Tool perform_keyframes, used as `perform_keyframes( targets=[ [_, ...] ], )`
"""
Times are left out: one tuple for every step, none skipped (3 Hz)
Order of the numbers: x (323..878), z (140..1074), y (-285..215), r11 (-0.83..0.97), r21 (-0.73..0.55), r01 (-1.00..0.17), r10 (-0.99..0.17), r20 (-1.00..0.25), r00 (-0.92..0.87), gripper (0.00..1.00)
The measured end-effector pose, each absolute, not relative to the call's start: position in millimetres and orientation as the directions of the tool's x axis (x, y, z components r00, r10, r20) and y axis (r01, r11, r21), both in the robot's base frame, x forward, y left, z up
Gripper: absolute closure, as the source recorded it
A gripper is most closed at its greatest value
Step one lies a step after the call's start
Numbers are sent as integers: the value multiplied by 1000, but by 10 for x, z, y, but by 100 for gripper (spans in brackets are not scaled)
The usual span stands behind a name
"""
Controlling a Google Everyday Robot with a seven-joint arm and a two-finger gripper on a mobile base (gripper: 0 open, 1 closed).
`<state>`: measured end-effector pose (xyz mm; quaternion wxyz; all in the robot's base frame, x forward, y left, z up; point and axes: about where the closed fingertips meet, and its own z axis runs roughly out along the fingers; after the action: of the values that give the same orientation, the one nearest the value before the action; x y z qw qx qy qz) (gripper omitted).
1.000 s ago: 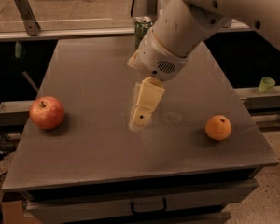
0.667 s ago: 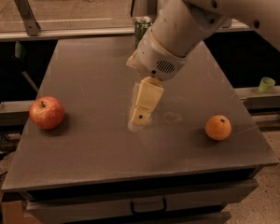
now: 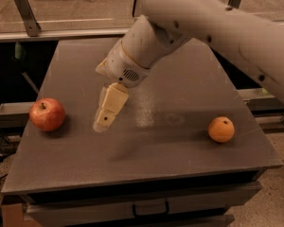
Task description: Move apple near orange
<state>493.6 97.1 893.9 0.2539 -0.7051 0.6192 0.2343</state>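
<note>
The apple (image 3: 47,114) is sitting ungrasped at the left while the gripper (image 3: 103,123), fully open, is hovering near its right, needing to reach it.

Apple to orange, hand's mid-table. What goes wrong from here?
1. The apple lies near the left edge of the table; the hand hangs to its right, so a glancing contact from that side may roll it off.
2. The orange lies near the front right corner; a round apple released beside it may roll and knock it off.

The arm (image 3: 213,20) reaches from upper right, tool (image 3: 103,123) angled down-left.
</note>
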Motion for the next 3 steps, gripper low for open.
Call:
perform_keyframes(
  targets=[
    [4999, 8854, 1496, -173, -58, -983, -684, -711, 162, 0],
    [4980, 8775, 1878, -238, -51, -970, -629, -753, 194, 0],
    [4962, 8647, 2127, -267, -49, -963, -599, -774, 205, 0]
  ],
)
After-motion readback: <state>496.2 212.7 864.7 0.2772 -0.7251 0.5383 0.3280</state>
